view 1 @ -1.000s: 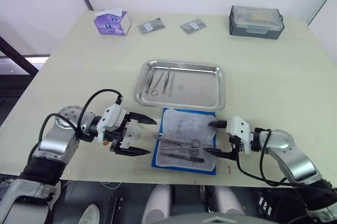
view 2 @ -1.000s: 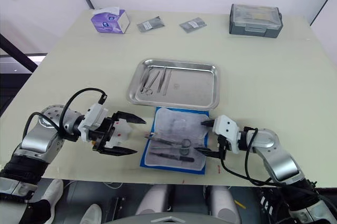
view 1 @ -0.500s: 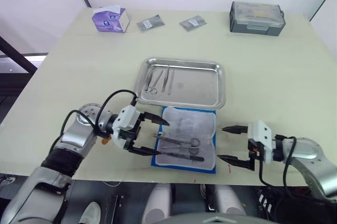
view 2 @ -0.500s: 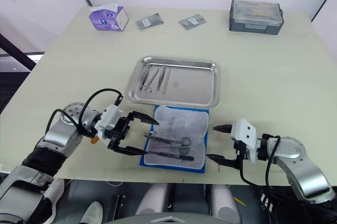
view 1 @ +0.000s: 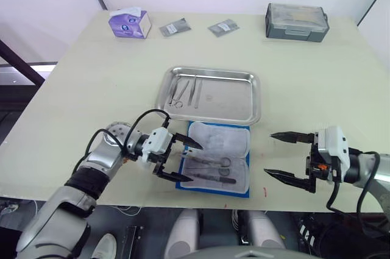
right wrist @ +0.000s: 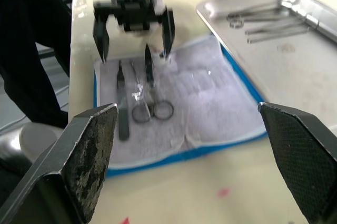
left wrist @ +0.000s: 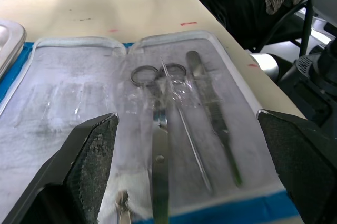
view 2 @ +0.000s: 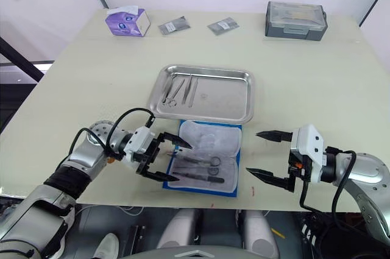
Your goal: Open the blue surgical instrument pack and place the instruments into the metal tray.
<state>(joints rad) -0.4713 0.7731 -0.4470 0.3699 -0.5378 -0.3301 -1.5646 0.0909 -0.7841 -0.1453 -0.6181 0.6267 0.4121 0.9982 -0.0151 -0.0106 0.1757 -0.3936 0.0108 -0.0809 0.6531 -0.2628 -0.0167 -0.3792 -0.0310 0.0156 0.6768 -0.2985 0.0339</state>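
- One blue surgical instrument pack (view 1: 214,163) lies unfolded on the surface (view 1: 317,88), pale lining up, just in front of the one metal tray (view 1: 210,94).
- Three instruments (left wrist: 179,124) rest on the lining: ring-handled scissors, a thin probe-like tool and flat tweezers.
- Four more silver tools (view 1: 184,93) lie at the tray's left end.
- The left hand (view 1: 184,161) is released, fingers spread wide over the pack's left edge, grasping nothing.
- The right hand (view 1: 286,156) is likewise spread and empty, off the pack to its right.
- At the far edge: one purple tissue box (view 1: 130,24), two grey foil packets (view 1: 175,27), one grey lidded box (view 1: 297,22).
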